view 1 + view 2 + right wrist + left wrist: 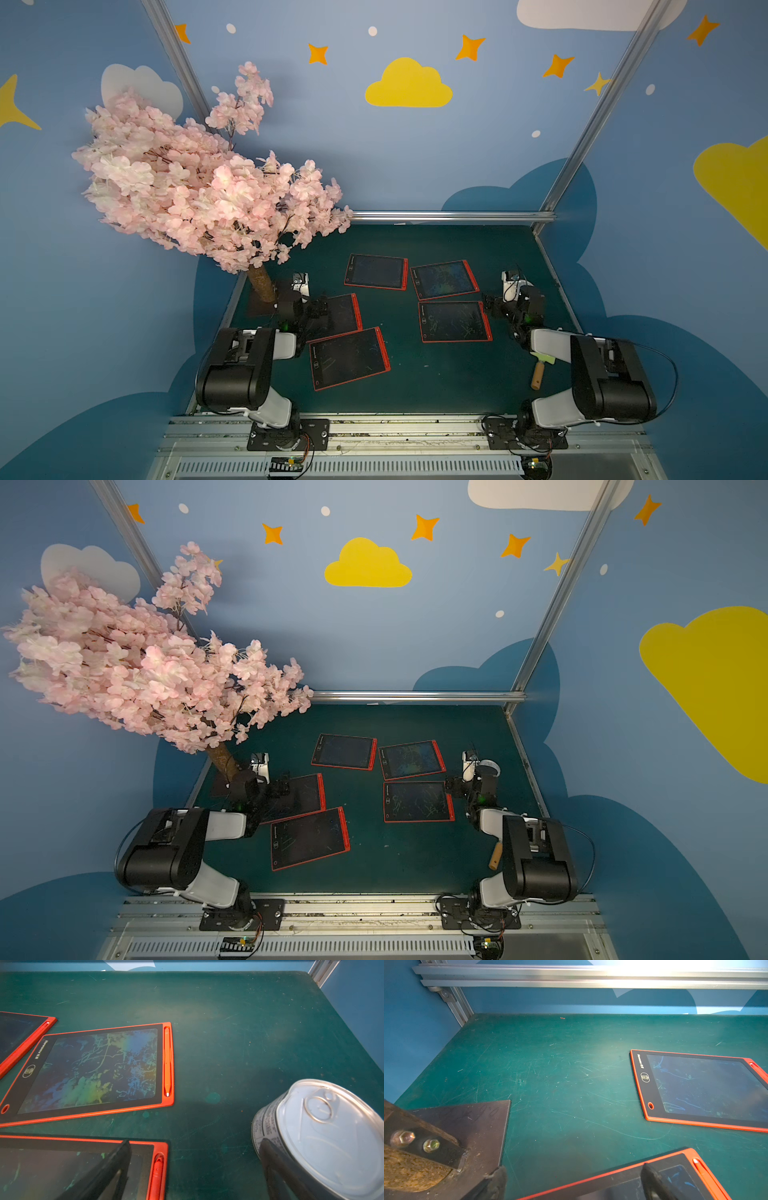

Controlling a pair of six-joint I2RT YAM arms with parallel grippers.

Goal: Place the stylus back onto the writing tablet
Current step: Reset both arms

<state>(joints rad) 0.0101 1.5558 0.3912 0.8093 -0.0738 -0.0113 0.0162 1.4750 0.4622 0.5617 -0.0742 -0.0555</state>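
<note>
One pink blossom tree (199, 183) stands at the left of a green table (436, 382). The left gripper (322, 308), fingers wide and empty, hangs over one of five red-framed writing tablets (376, 272). Four tablets show an orange stylus (167, 1059) docked in an edge slot, lying lengthwise along that edge; the far-right one's white tip points toward the robot. The right gripper (490, 305), also wide and empty, is just beside one silver tin can (332, 1136). One wooden-handled tool (538, 374) lies near.

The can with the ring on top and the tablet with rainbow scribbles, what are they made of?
The can looks like shiny metal: its silvery lid reflects light and has a pull ring. The tablet is probably plastic: a smooth orange frame around a dark glossy screen.
</note>
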